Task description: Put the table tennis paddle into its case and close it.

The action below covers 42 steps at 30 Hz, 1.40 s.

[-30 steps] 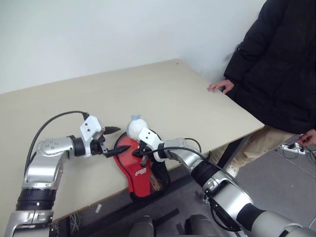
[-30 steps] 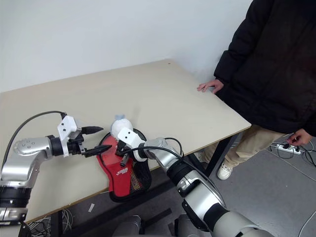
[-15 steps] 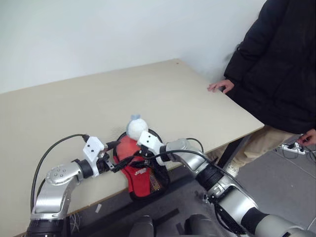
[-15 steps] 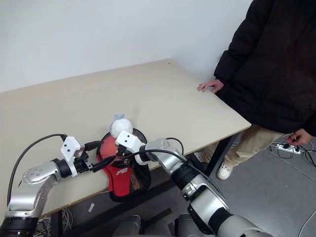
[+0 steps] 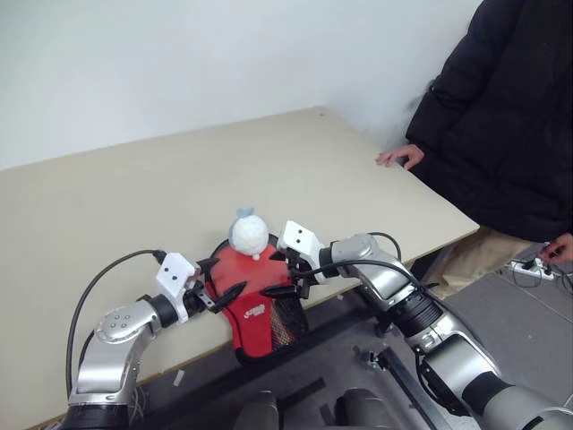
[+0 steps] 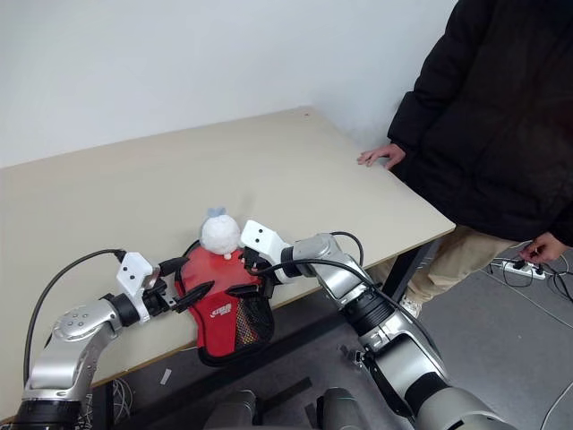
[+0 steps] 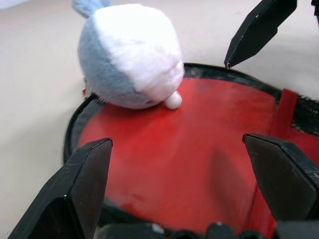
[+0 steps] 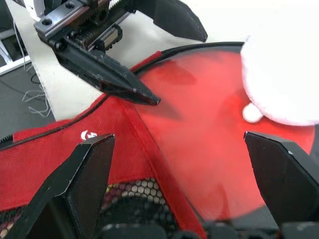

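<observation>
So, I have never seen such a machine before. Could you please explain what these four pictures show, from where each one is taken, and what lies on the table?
This is a humanoid robot with two arms, each ending in a gripper with two black fingers. The two wide pictures come from a camera pair on its head, looking down over the arms. The two close pictures come from cameras on its wrists, looking along the fingers.

On the beige table, near its front edge, lies the table tennis paddle, red face up, resting in the case, a red pouch with a mesh half that hangs over the edge. A small white and grey plush toy sits on the paddle.

The left gripper and the right gripper are both open, on either side of the paddle, and hold nothing. A person in a black jacket stands beside the table, one hand on it.
</observation>
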### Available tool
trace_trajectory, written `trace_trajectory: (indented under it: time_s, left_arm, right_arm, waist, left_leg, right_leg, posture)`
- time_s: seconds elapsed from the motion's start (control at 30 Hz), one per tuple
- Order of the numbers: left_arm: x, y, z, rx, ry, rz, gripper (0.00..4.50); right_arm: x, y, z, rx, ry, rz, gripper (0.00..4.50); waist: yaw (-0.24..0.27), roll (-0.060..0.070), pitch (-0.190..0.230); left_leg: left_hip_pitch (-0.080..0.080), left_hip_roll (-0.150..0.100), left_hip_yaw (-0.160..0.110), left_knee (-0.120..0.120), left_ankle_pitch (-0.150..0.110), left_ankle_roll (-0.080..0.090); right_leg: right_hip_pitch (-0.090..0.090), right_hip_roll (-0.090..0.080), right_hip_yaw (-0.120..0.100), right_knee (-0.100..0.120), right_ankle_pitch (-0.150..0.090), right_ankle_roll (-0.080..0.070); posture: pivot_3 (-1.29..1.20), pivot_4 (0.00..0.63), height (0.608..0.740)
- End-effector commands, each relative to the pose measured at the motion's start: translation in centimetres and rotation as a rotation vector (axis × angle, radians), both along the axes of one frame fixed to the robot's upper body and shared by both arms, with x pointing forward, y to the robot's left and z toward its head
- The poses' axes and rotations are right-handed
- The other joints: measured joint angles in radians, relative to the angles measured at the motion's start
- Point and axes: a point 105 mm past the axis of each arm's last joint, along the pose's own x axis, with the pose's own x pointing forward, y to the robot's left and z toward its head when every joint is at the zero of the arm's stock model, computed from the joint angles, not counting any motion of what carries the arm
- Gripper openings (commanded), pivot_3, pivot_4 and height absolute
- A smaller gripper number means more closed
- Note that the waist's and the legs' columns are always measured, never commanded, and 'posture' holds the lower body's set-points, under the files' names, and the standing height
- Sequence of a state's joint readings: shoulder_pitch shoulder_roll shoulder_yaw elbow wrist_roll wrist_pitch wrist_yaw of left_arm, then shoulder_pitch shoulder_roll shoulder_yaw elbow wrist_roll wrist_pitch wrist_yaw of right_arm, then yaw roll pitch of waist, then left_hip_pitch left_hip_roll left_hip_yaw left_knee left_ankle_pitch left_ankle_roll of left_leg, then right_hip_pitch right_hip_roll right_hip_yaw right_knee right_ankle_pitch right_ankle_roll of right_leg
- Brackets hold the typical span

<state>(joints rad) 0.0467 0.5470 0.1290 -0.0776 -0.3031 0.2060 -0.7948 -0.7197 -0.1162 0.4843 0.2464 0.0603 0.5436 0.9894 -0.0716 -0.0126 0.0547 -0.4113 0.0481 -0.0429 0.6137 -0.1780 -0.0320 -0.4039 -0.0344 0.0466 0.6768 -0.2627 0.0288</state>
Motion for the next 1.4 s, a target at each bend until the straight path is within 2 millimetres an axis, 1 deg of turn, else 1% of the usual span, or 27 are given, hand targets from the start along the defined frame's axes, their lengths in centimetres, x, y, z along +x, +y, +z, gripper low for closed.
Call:
trace_trajectory:
  time_s: [0.03, 0.27, 0.37, 0.5, 0.73, 0.83, 1.07, 1.3, 1.4]
  left_arm:
    - [0.7, -1.4, 1.4, 0.006, -0.07, -0.027, 4.5]
    - [0.9, -3.1, 0.7, -0.009, -0.074, -0.036, 4.5]
    - [1.1, -3.4, 0.5, -0.012, -0.074, -0.032, 4.5]
    - [1.5, -3.7, 0.5, -0.022, -0.078, -0.015, 4.5]
    - [2.6, -3.8, 0.5, -0.019, -0.093, 0.015, 4.5]
    - [2.9, -4.0, 1.0, -0.035, -0.1, 0.018, 4.5]
    - [2.6, -4.1, 1.8, -0.043, -0.095, -0.006, 4.5]
    - [2.7, -4.2, 1.1, -0.044, -0.071, -0.007, 4.5]
    - [2.8, -3.9, 0.9, -0.046, -0.062, 0.0, 3.95]
  right_arm:
    - [1.3, 0.4, 3.5, 0.064, -0.1, 0.005, 4.49]
    - [3.4, 1.0, 6.4, 0.114, -0.161, -0.025, 4.49]
    - [4.3, 1.5, 7.1, 0.132, -0.18, -0.042, 4.49]
    - [5.8, 2.4, 7.9, 0.166, -0.206, -0.104, 4.49]
    - [7.4, 4.0, 7.9, 0.195, -0.202, -0.177, 4.49]
    - [7.9, 4.4, 7.9, 0.197, -0.199, -0.209, 4.49]
    - [8.3, 4.9, 7.8, 0.202, -0.189, -0.234, 4.49]
    - [8.4, 5.3, 7.6, 0.208, -0.179, -0.257, 4.49]
    - [8.4, 5.3, 7.5, 0.209, -0.176, -0.262, 4.5]
  waist:
    - [0.0, 0.0, 0.0]
    - [0.0, 0.0, 0.0]
    - [0.0, 0.0, 0.0]
    - [0.001, 0.0, 0.0]
    - [0.0, 0.0, 0.0]
    - [-0.002, 0.0, 0.0]
    - [-0.005, 0.0, 0.0]
    - [-0.005, 0.0, 0.0]
    - [-0.005, 0.0, 0.0]
  left_leg:
    - [0.0, 0.0, 0.0, 0.0, 0.0, 0.0]
    - [0.0, 0.0, 0.0, 0.0, 0.0, 0.0]
    - [0.0, 0.0, 0.0, 0.0, 0.0, 0.0]
    - [0.0, 0.0, 0.0, 0.0, 0.0, 0.0]
    - [0.0, 0.0, 0.0, 0.001, 0.001, 0.001]
    - [0.0, 0.0, 0.0, 0.001, 0.001, 0.001]
    - [-0.001, 0.0, 0.0, -0.002, 0.001, 0.001]
    - [-0.001, 0.0, 0.0, -0.002, 0.001, 0.001]
    - [-0.001, 0.0, 0.001, -0.002, 0.001, 0.001]
  right_leg:
    - [0.0, 0.0, 0.0, 0.0, 0.0, 0.0]
    - [0.001, 0.0, 0.0, 0.0, 0.001, 0.002]
    - [0.001, 0.0, 0.0, 0.0, 0.001, 0.002]
    - [0.002, 0.0, 0.0, 0.0, 0.001, 0.002]
    - [0.003, 0.0, 0.0, 0.0, 0.002, 0.001]
    - [0.003, 0.0, 0.0, 0.0, 0.002, 0.002]
    - [0.0, 0.001, 0.001, 0.0, 0.002, 0.002]
    - [0.0, 0.001, 0.001, 0.0, 0.002, 0.002]
    - [0.0, 0.001, 0.002, 0.0, 0.002, 0.002]
  posture:
    - [0.0, 0.0, 0.74]
    - [0.0, 0.0, 0.74]
    - [0.0, 0.0, 0.74]
    - [0.0, 0.0, 0.74]
    - [0.0, 0.0, 0.74]
    - [0.0, 0.0, 0.74]
    - [0.0, 0.0, 0.74]
    - [0.0, 0.0, 0.74]
    - [0.0, 0.0, 0.74]
